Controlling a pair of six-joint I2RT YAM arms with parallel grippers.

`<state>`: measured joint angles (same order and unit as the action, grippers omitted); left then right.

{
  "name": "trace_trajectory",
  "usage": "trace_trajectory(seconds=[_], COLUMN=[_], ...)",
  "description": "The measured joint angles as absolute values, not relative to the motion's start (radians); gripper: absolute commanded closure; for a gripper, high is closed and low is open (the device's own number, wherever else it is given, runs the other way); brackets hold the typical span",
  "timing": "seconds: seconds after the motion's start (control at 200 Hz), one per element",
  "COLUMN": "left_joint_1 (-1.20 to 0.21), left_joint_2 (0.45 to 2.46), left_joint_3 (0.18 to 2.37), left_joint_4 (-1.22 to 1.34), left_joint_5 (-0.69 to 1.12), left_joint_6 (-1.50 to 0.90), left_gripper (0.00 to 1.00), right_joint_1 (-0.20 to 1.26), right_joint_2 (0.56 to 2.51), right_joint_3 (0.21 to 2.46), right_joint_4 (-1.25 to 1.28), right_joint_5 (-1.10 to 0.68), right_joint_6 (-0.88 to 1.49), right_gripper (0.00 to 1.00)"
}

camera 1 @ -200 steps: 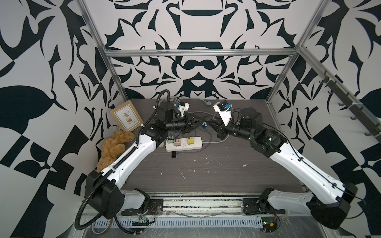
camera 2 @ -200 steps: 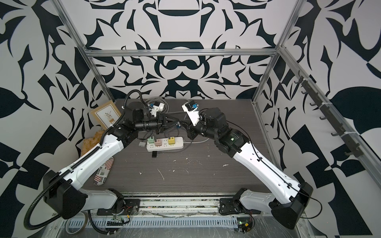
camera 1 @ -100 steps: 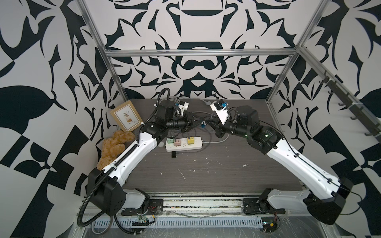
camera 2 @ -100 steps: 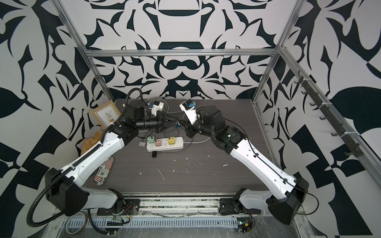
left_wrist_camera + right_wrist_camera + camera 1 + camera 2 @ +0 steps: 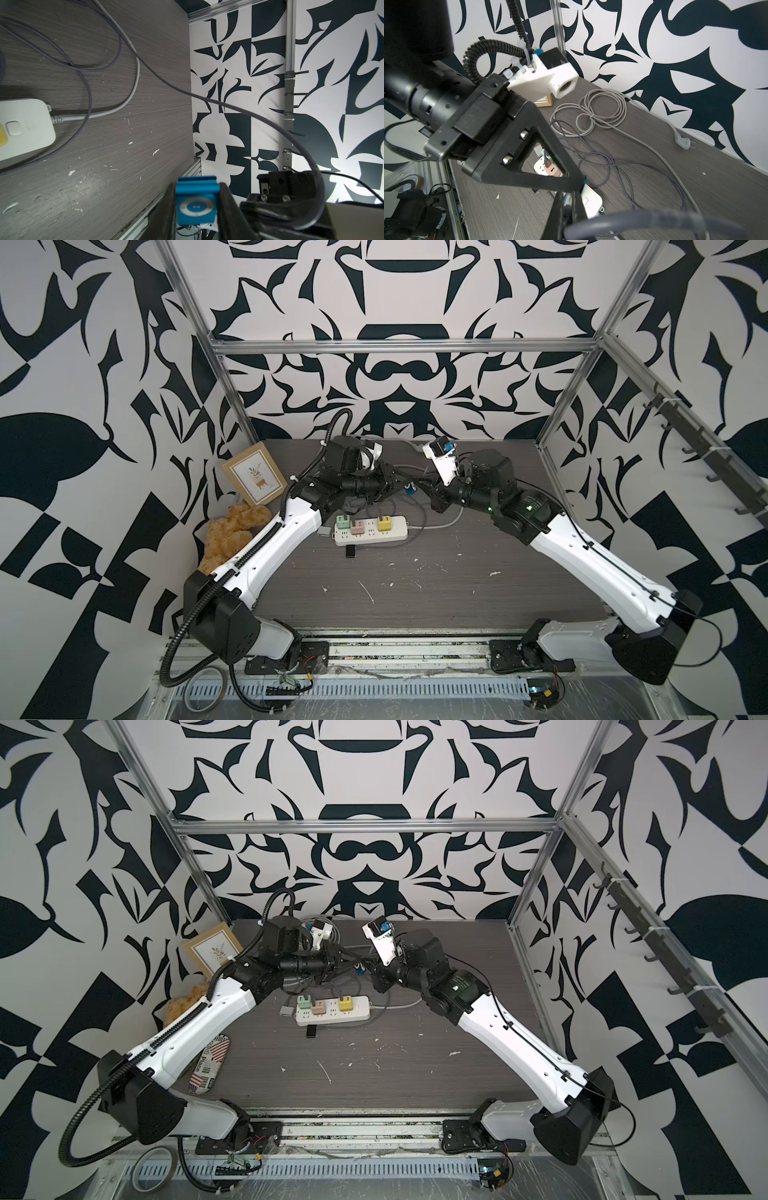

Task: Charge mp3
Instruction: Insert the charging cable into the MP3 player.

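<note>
Above the power strip (image 5: 395, 533), the left end effector (image 5: 402, 486) clamped the mp3 (image 5: 196, 204). The right end effector (image 5: 426, 488), just beside it, pinched the dark cable (image 5: 228, 108). The cable's end likely needed squaring to the player's port before a gentle push.

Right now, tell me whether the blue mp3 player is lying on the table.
No, the mp3 is clamped in the left gripper, held up off the table.
</note>
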<state>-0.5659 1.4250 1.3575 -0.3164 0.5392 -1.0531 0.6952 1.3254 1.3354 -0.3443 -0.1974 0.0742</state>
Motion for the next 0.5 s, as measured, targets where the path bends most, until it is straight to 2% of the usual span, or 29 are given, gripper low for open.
trace_trajectory(seconds=[0.5], left_joint_1=[-0.573], left_joint_2=[1.426], left_joint_3=[1.357], left_joint_4=[-0.339], left_joint_5=[0.492], left_joint_6=[-1.044], left_gripper=[1.0], right_joint_1=[0.691], right_joint_2=[1.33], right_joint_3=[1.299], right_joint_4=[-0.302], right_joint_5=[-0.199], right_joint_6=[0.201], right_gripper=[1.0])
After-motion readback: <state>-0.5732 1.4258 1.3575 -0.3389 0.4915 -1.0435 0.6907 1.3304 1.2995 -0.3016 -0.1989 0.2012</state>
